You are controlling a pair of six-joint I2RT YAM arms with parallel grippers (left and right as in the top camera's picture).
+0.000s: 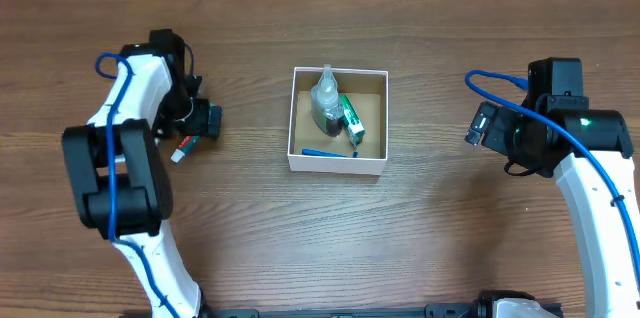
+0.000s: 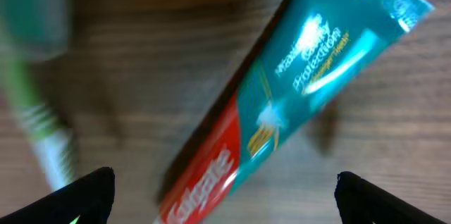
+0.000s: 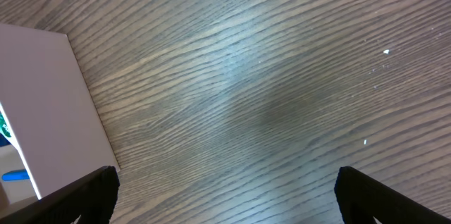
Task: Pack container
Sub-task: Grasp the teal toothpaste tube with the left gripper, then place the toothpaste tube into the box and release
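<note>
The container [image 1: 336, 164] is a small white box with a brown bottom at the table's middle. In it are a clear bottle [image 1: 326, 101], a green packet [image 1: 350, 118] and a blue stick [image 1: 330, 153]. My left gripper [image 1: 204, 121] is left of the box, over a teal and red toothpaste tube [image 1: 182, 148]. In the left wrist view the gripper [image 2: 224, 189] is open, with the tube [image 2: 282, 90] lying on the table between its fingers. My right gripper [image 1: 482, 126] is right of the box. It is open and empty [image 3: 225, 192] over bare wood. The box's white wall [image 3: 42, 104] shows at the left.
A green and white toothbrush [image 2: 42, 136] lies blurred on the wood left of the tube. The table is dark wood grain.
</note>
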